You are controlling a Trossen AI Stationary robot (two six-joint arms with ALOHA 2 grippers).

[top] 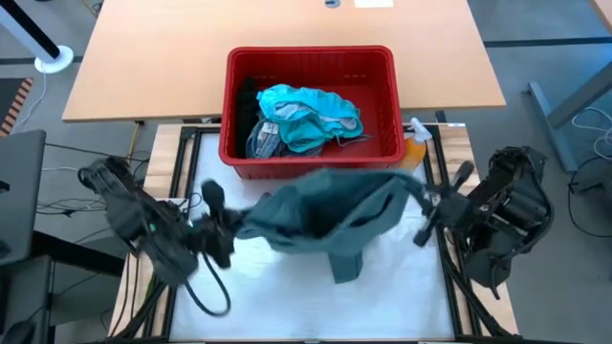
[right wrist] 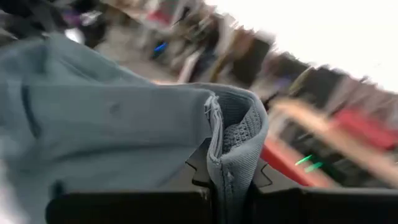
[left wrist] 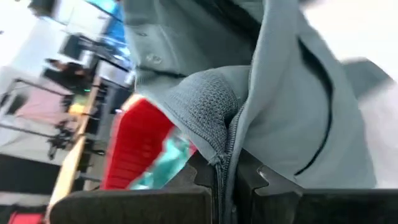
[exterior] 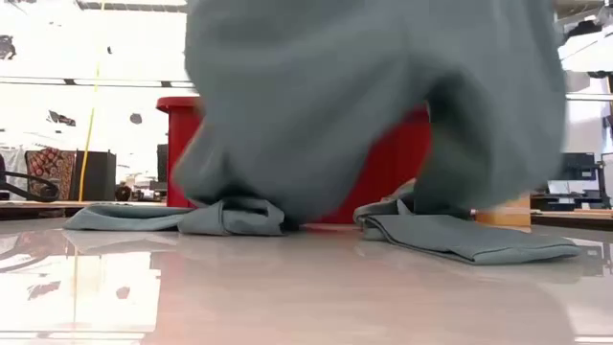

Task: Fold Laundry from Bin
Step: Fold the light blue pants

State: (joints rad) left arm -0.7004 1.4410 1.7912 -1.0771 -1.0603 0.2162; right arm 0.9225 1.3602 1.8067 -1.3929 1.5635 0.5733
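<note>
My left claw (left wrist: 227,180) is clamped on the ribbed, zippered edge of the grey-green garment (left wrist: 292,106), which hangs up and away from my fingers (left wrist: 273,183) in loose folds. Beside that garment, on its far side, sits the red bin (left wrist: 134,149) with its slotted wall, and a bit of teal cloth (left wrist: 168,163) shows just against the bin.

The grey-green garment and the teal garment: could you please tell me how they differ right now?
The grey-green garment hangs stretched between both end effectors, left and right, over the table; the teal garment lies crumpled in the red bin, unheld. The grey-green one looks dull, the teal one bright. Both are soft laundry.
</note>
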